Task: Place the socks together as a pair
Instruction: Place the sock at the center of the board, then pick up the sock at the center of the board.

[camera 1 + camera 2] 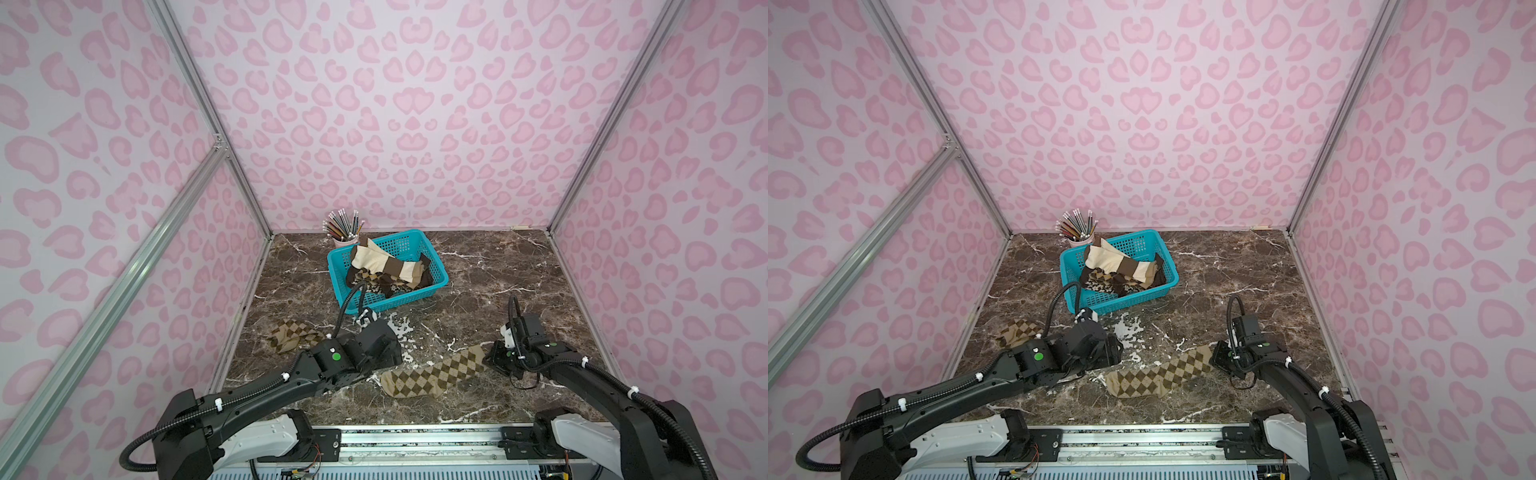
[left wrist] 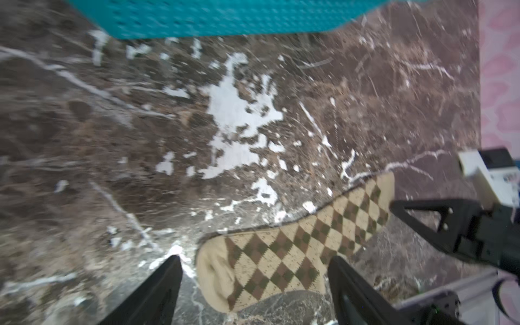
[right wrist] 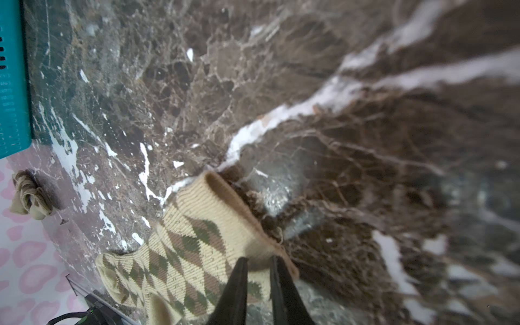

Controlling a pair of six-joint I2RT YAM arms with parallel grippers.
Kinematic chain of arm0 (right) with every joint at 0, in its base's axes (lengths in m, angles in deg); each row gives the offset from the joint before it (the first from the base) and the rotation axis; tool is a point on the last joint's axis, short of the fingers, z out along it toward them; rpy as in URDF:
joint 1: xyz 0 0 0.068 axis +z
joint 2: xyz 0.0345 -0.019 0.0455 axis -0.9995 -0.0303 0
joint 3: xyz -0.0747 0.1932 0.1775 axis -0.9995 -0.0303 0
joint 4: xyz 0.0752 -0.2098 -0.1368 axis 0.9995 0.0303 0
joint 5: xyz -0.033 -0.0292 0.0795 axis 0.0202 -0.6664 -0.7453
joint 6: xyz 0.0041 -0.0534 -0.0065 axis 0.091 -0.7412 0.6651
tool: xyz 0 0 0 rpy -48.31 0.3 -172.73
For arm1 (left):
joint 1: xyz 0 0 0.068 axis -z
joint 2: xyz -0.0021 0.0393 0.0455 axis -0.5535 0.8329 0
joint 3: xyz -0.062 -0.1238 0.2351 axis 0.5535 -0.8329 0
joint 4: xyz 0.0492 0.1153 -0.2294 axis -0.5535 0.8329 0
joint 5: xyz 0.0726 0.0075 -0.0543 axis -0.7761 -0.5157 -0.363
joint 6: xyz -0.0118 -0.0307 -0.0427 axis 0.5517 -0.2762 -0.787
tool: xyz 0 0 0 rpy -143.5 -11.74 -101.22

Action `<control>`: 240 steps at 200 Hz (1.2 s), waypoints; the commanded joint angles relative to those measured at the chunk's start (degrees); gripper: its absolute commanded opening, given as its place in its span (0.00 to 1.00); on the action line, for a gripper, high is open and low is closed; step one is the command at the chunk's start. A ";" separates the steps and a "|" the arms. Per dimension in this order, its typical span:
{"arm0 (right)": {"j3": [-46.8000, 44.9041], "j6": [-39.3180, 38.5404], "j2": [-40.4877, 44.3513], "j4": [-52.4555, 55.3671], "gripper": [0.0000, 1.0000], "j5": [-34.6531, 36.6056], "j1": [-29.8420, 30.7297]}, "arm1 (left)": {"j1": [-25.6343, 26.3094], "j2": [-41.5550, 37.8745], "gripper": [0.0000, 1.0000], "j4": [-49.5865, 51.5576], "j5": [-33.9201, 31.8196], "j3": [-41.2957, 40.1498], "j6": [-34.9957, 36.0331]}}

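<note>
A: Place of the diamond check sock (image 1: 434, 372)?

B: Flat on the tabletop (image 1: 498, 266), close to the middle of the front edge, cuff toward the right edge, toe toward the left edge.

A: And relative to the fingers?

B: Cuff pinched by the right gripper (image 3: 260, 260), fingers pressed together on the knit. Toe end between the fingers of the left gripper (image 2: 254, 257), wide apart, one at each side, clamping nothing. Hard to tell whether touching the fabric.

A: The second diamond check sock (image 1: 291, 334)?

B: Bunched up near the left edge, well apart from the first. Other socks (image 1: 386, 266) heaped in the teal basket (image 1: 395, 301), toward the back edge.

A: Possible trouble from here?

B: Probably a slip of the cuff out of the pinch during a pull, because of a small bite on the hem only. Maybe also folding of the free toe end while dragged over the tabletop. And a catch on the open left fingers, if moved toward the left edge through them.
</note>
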 commanded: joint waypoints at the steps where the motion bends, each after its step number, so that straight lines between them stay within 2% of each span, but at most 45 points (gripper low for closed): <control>1: 1.95 1.04 4.56 2.15 0.24 0.20 -0.09 | -4.99 -3.03 0.84 10.11 -2.86 1.28 -6.18; 15: 2.98 1.21 8.74 2.37 0.30 -1.48 -0.09 | -10.43 -5.16 0.85 12.99 -2.79 2.07 -5.25; 30: 4.08 1.00 12.48 1.91 0.42 -3.63 -0.09 | -17.93 -5.83 0.85 13.77 -1.96 2.38 -0.82; 41: 4.66 0.67 14.85 1.37 0.56 -5.48 0.04 | -24.47 -4.85 0.84 12.49 0.31 2.07 4.14; 50: 5.11 0.38 16.45 0.89 0.73 -7.02 0.00 | -29.34 -2.70 0.84 10.91 2.63 1.73 8.79; 60: 5.49 -0.04 17.70 0.19 0.89 -8.89 0.04 | -33.53 0.78 0.83 9.77 4.29 1.81 13.21; 67: 5.64 -0.38 18.13 -0.19 0.97 -10.28 0.06 | -35.61 3.68 0.83 9.13 4.93 2.40 15.86; 86: 6.32 -1.49 17.44 -0.69 0.97 -13.84 0.09 | -39.45 10.70 0.81 6.30 4.94 4.13 20.69; 102: 7.12 -2.24 16.32 -0.59 0.97 -14.92 0.33 | -42.52 16.02 0.75 3.28 7.65 5.40 23.20; 144: 8.40 -2.32 15.61 -0.63 0.97 -15.49 0.43 | -43.76 28.52 0.55 0.15 9.36 9.47 26.33; 159: 8.45 -2.35 15.74 -0.22 0.97 -15.32 0.44 | -43.89 31.46 0.49 -0.22 9.78 10.11 27.10; 183: 8.50 -2.30 16.32 0.08 0.97 -14.57 0.42 | -44.14 33.33 0.47 0.03 8.37 9.09 28.05; 197: 8.31 -2.19 16.54 0.06 0.97 -14.14 0.38 | -44.95 33.47 0.43 -0.71 8.39 7.43 28.74; 209: 7.97 -1.97 16.67 -0.20 0.97 -13.95 0.36 | -45.59 33.76 0.37 -1.74 8.81 6.16 29.20; 225: 7.55 -1.61 16.67 -0.54 0.97 -13.80 0.35 | -46.19 34.59 0.17 -2.48 9.98 5.41 29.81; 240: 7.79 -1.59 16.32 -0.44 0.97 -13.47 0.34 | -46.23 33.50 0.04 -2.24 10.76 5.37 30.19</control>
